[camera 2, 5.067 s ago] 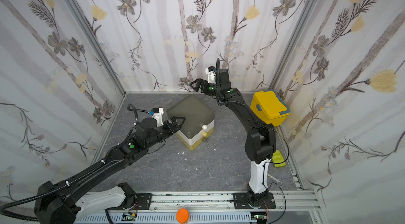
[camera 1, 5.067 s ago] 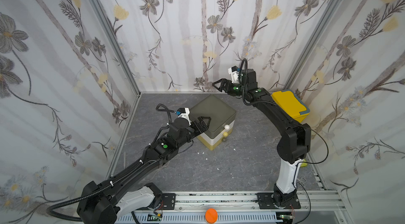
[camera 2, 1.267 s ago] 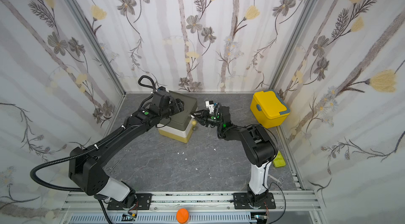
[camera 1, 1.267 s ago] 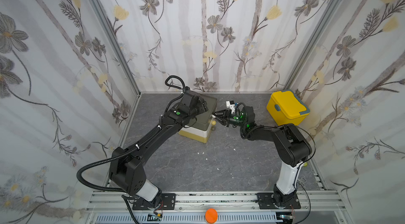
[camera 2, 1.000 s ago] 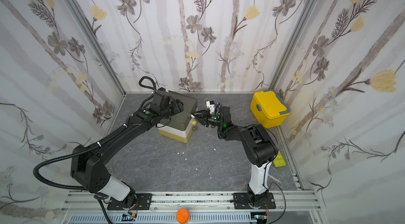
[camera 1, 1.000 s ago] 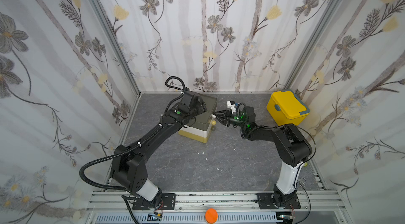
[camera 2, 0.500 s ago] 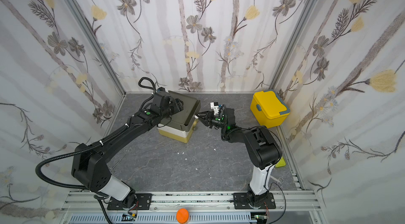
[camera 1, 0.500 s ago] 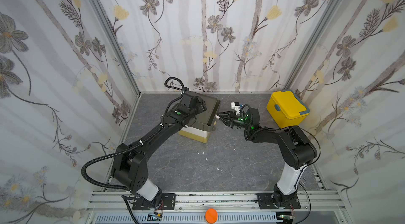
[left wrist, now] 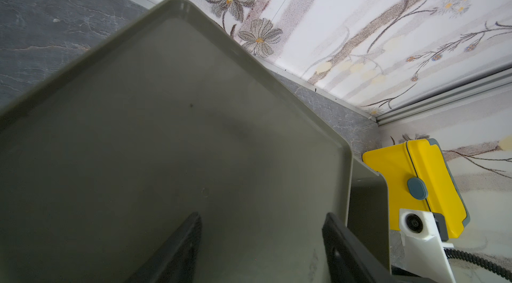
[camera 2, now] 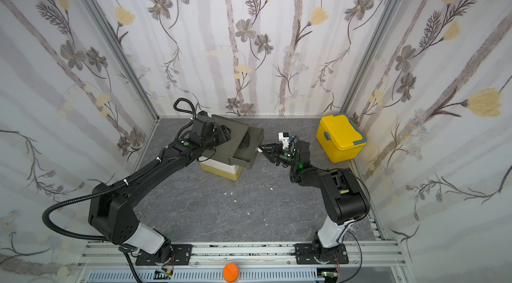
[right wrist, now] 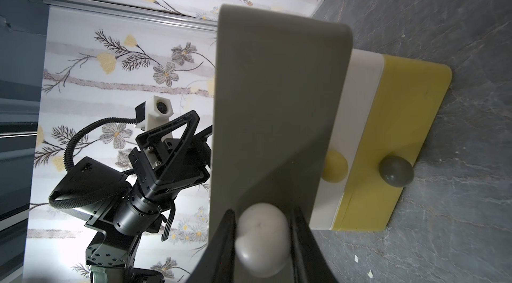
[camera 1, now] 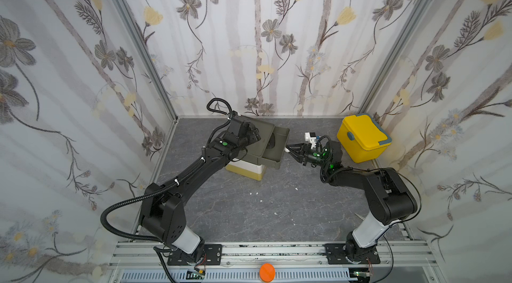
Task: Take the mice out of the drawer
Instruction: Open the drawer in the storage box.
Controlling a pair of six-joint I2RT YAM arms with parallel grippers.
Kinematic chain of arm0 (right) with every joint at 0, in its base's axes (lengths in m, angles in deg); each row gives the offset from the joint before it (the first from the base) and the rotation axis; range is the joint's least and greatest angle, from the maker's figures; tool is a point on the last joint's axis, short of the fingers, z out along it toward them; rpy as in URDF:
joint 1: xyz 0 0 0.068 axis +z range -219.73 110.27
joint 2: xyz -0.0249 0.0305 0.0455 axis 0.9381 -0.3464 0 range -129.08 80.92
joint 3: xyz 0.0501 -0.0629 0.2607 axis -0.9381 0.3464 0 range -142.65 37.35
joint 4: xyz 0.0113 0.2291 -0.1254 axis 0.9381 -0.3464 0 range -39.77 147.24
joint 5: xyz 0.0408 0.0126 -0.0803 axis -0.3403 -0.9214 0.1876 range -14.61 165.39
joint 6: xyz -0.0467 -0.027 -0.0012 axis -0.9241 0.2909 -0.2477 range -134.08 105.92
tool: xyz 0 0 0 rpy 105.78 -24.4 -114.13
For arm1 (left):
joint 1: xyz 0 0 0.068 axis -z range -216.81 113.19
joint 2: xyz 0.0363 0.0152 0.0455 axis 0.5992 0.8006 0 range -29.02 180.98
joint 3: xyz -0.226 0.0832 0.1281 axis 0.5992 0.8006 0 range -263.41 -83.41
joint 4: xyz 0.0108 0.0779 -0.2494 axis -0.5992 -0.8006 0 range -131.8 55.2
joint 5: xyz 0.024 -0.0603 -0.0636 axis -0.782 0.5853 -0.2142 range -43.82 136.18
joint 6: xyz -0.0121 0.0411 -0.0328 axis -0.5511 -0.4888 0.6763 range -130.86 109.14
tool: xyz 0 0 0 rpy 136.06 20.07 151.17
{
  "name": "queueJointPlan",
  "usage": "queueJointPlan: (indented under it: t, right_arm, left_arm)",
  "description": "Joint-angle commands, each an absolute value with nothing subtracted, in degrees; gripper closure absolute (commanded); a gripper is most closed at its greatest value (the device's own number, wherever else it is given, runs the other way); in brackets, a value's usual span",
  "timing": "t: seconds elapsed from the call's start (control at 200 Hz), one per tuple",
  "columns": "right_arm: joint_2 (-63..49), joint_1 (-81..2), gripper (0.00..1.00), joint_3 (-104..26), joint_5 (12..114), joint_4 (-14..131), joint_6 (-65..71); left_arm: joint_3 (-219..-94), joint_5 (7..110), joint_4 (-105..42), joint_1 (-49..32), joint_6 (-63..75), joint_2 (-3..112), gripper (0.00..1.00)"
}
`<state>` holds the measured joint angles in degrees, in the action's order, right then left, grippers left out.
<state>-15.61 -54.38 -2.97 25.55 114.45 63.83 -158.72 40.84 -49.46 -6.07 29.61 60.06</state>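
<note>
The right gripper (right wrist: 263, 213) is clamped on the white knob (right wrist: 261, 242) and has pulled the top drawer (camera 1: 268, 163) out more. The left gripper (left wrist: 261, 216) rests on the box (left wrist: 166, 129) top, jaws apart, holding nothing. 1 dark mouse (camera 1: 269, 140) now shows inside, so picking can start soon.

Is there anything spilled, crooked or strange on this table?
Small white scraps lie scattered on the grey stone-pattern table in front of the three-tier drawer box; they look like stray litter. The olive-grey top drawer juts out, but the right gripper holds its white ball knob, so that is intended.
</note>
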Motion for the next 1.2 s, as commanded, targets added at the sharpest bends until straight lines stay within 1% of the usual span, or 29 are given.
queueJointPlan:
  t: [0.0, 0.165, 0.34, 0.355, 0.435, 0.769, 0.924, 1.099, 1.199]
  right_arm:
    - [-13.62, -55.74, 0.77, -1.64, 24.48, 117.79, 63.53]
    - [-11.10, -57.70, 0.78, -0.50, 23.81, 115.65, 62.61]
    - [-10.84, -59.01, 0.79, 0.81, 23.01, 113.20, 61.35]
    - [-9.23, -59.27, 0.79, 1.10, 23.09, 113.26, 61.40]
    - [-7.98, -60.30, 0.79, 1.84, 23.16, 112.58, 60.86]
    - [-7.29, -61.03, 0.80, 3.12, 22.99, 110.25, 59.79]
    - [-6.44, -61.12, 0.79, 2.82, 23.85, 106.43, 57.35]
    - [-5.57, -61.27, 0.69, 2.97, 24.69, 104.17, 56.51]
    - [-5.09, -61.43, 0.60, 2.77, 25.03, 103.19, 56.03]
  left_arm:
    - [-158.38, 40.13, -53.28, -6.23, 29.66, 59.97, 0.28]
    - [-158.23, 40.21, -53.43, -6.32, 29.66, 59.93, 0.28]
    - [-158.46, 40.03, -53.61, -6.32, 29.57, 59.83, 0.28]
    - [-158.47, 39.99, -53.61, -6.32, 29.57, 59.79, 0.28]
    - [-158.38, 40.00, -53.52, -6.36, 29.57, 59.51, 0.28]
    - [-158.29, 40.64, -53.43, -6.35, 29.72, 59.32, 0.28]
    - [-158.38, 41.34, -53.35, -6.32, 29.83, 59.31, 0.28]
    - [-158.38, 41.43, -53.07, -6.32, 29.79, 58.65, 0.28]
    - [-158.64, 41.69, -52.96, -6.32, 29.67, 58.60, 0.27]
